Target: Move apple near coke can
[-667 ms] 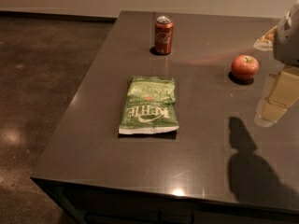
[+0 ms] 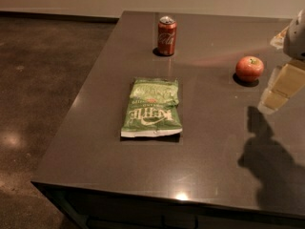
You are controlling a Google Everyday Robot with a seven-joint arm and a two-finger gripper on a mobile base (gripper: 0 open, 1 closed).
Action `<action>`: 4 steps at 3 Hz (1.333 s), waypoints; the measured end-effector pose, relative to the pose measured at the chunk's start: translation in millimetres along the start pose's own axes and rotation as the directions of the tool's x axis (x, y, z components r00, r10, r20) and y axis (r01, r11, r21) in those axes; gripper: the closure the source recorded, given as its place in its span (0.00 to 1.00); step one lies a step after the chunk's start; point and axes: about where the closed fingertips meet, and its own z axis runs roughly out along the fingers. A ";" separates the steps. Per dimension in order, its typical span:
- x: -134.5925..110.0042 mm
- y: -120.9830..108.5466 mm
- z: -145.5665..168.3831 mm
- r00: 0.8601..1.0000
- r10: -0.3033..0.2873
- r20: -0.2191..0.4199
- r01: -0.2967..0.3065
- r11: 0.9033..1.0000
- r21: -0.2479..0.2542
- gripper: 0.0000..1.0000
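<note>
The red apple (image 2: 249,68) sits on the dark table at the right, upright with its yellowish top showing. The red coke can (image 2: 167,36) stands upright near the table's far edge, well to the left of the apple and apart from it. My gripper (image 2: 282,87) hangs at the right edge of the view, just right of the apple and a little nearer to me. It is not touching the apple and holds nothing that I can see.
A green Kettle chip bag (image 2: 153,109) lies flat in the middle of the table (image 2: 95,142), between me and the can. The table's left and front edges drop to a dark floor. The arm's shadow (image 2: 271,161) falls at the lower right.
</note>
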 end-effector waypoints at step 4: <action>66.0 -148.3 86.8 0.912 0.392 0.118 -0.400 0.915 0.049 0.00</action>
